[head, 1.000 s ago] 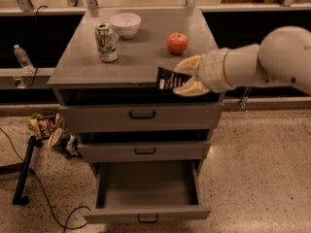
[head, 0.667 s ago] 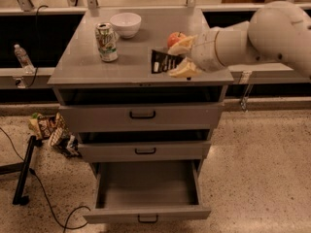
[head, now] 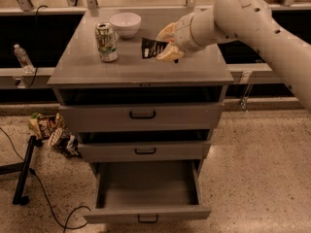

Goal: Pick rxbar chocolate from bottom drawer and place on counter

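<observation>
— Speckled floor all round, and a grey cabinet of three drawers in the middle. What do the drawers hold?

— All three stand open to some degree. The bottom drawer (head: 146,213) is pulled far out, and its grey floor shows from wall to wall. The top drawer (head: 142,115) and the middle drawer (head: 145,151) are out only a little, so each shows just a dark gap above its front panel. I cannot tell what lies in them.

— And up on the table (head: 82,68)?

— A can (head: 106,42) stands upright at the left, with a white bowl (head: 125,24) just behind it and to its right. The bowl's inside looks bare, though the angle is shallow, so I would not swear to it.

— Where is the end effector (head: 163,46)?

— Over the table, right of the can and the bowl, at the end of the pale arm (head: 243,18) that reaches in from the upper right. Its two fingers (head: 165,32) are clenched on the rxbar chocolate (head: 149,48) — the black wrapper sticks out to the left of them, toward the can.

— Is the bar resting on the table?

— I cannot tell. It is low over the surface, apart from the can and the bowl.

— Anything off the cabinet?

— Colourful snack bags (head: 48,127) lie on the floor at the cabinet's left, and a water bottle (head: 22,57) sits on the ledge at far left.
</observation>
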Robot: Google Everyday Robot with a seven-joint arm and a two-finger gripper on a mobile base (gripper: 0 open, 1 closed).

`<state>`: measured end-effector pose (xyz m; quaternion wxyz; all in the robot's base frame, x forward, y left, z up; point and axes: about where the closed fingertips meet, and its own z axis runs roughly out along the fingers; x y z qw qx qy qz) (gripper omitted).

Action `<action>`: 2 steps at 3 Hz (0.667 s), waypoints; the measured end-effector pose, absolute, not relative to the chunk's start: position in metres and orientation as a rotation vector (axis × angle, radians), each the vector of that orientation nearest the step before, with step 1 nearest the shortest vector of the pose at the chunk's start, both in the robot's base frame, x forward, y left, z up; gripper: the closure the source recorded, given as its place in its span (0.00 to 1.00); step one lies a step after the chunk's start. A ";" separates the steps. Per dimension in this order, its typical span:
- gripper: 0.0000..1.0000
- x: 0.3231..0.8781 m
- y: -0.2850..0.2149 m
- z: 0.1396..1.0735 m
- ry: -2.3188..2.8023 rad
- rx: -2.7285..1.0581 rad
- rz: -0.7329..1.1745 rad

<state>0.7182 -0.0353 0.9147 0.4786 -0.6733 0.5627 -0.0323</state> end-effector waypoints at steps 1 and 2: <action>0.87 0.751 -0.030 0.901 1.416 -1.641 -0.067; 0.63 0.766 -0.033 0.891 1.461 -1.618 -0.046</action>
